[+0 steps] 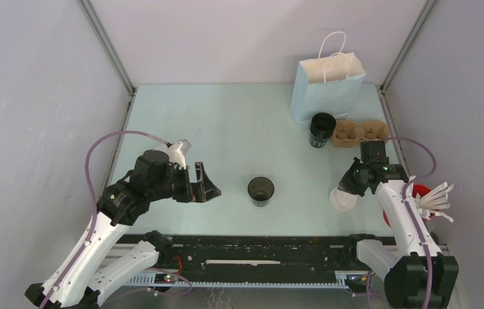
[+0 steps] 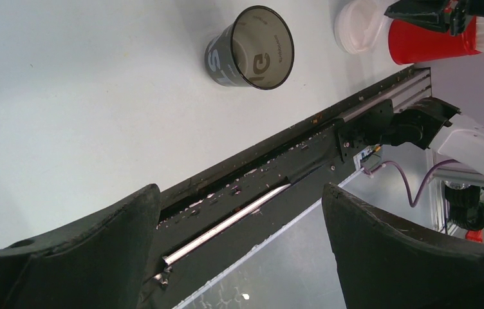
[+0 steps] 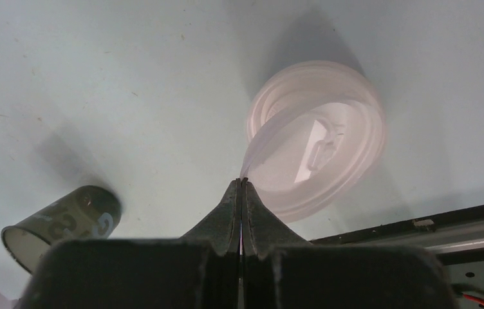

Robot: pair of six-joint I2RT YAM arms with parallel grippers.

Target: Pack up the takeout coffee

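Step in hand, by the look of it: capping the open plastic cup (image 1: 260, 191), used here as the landmark.

Pinched in the right gripper (image 3: 242, 187), jaws pressed tight together on a thin edge of the translucent lid (image 3: 316, 138), off to the right of that cup. Low over the table (image 1: 226, 129); touching it or not, hard to tell. Poised left of the cup with the left gripper (image 1: 204, 183), jaws spread wide, holding nothing.

To do it well:
- Make sure the lid is clear, carry it leftward until centred over the cup, and level it before lowering, since hanging tilted from one edge.
- Bring the left gripper around the cup wall first as a brace, because the cup is empty-looking and likely to slide or tip.
- Close gently to avoid squeezing the cup out of round.
- Seat one side of the lid, then press around the rim rather than at a single spot.

Behind and right of the cup: a second dark cup (image 1: 322, 129), a cardboard carrier (image 1: 359, 132) and a paper bag (image 1: 327, 90), presumably for later.
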